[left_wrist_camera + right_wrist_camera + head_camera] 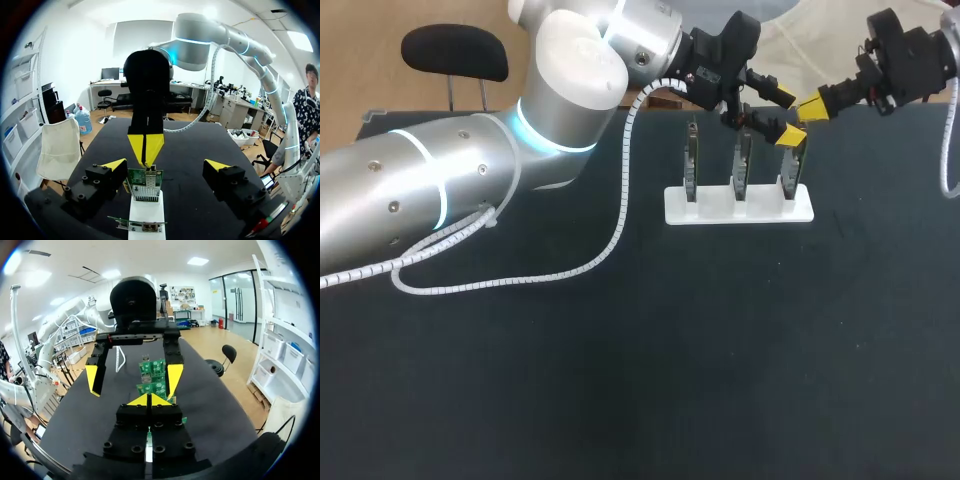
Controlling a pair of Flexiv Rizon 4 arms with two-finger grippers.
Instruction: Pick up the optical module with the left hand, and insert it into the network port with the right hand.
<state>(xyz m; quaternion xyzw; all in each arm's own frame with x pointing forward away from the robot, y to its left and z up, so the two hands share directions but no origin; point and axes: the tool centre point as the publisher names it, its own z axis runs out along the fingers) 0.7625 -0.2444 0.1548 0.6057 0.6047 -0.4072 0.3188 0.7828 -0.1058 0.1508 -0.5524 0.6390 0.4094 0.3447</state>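
Across the dark table [620, 380], my left arm [470, 170] is the largest body. It comes in from the left side and reaches to the far middle. My right arm [910, 50] enters at the far right corner, and only its black wrist end shows in the head view.

At the far middle of the table stands a white rack [740, 212]. It holds three green boards upright in a row, well apart from each other. The right-end board [790, 172] lies nearest both grippers.

The left gripper [786, 116] hangs over that board with its fingers spread wide. In the left wrist view they stand one on each side of the board and touch nothing.

The right gripper [815, 105] points in from the opposite side. Its yellow tips are pressed together, and in the left wrist view they sit just above the board's top edge, between my left fingers.

A small silvery port [150, 173] sits at the top edge of that board, directly under the right tips.

I cannot make out the optical module in any view. Whether it is pinched between the closed right tips I cannot tell.
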